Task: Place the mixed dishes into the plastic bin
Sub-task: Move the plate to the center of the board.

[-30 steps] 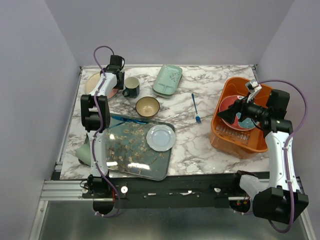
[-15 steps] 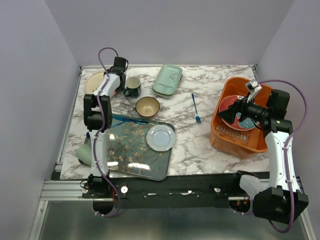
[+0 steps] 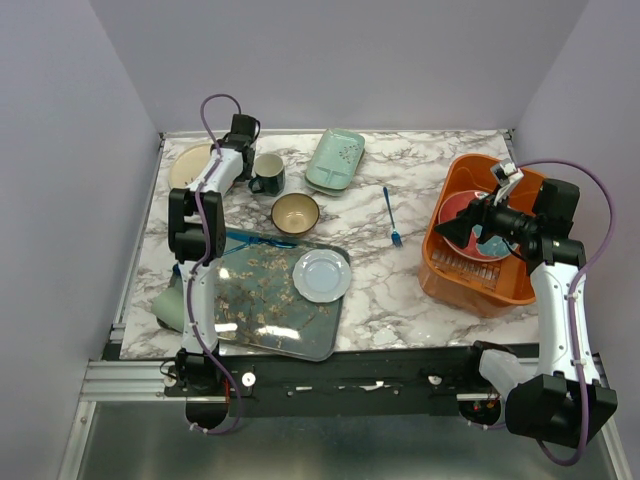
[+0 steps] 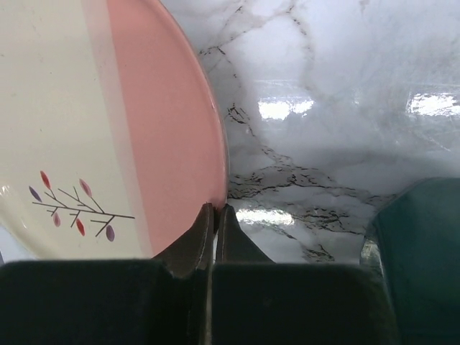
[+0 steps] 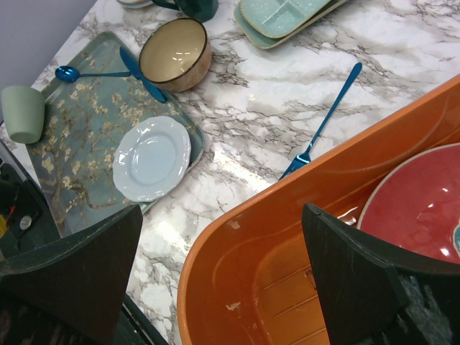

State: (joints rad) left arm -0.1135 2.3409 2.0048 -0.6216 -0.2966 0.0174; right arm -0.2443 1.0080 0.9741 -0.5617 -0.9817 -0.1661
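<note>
The cream-and-pink plate (image 3: 190, 165) (image 4: 108, 129) lies at the table's far left. My left gripper (image 3: 235, 168) (image 4: 215, 210) is shut on its pink right rim. The dark green mug (image 3: 266, 173) (image 4: 417, 237) stands just right of it. The brown bowl (image 3: 295, 213) (image 5: 175, 54) and the mint rectangular dish (image 3: 335, 158) (image 5: 287, 14) lie further right. The orange plastic bin (image 3: 440, 270) (image 5: 287, 215) sits at the right with a red plate (image 3: 462, 212) (image 5: 424, 201) inside. My right gripper (image 3: 455, 228) (image 5: 223, 212) hangs open and empty over the bin's near-left corner.
A dark floral tray (image 3: 260, 300) (image 5: 79, 144) at the front left carries a pale blue plate (image 3: 322, 275) (image 5: 152, 158) and a blue spoon (image 5: 72, 73). A pale green cup (image 3: 168, 305) (image 5: 23, 113) lies beside the tray. A blue fork (image 3: 391, 215) (image 5: 323, 118) rests mid-table.
The left jaws have closed onto the rim of the cream-and-pink plate, and the left wrist has edged slightly right. The right arm has not moved.
</note>
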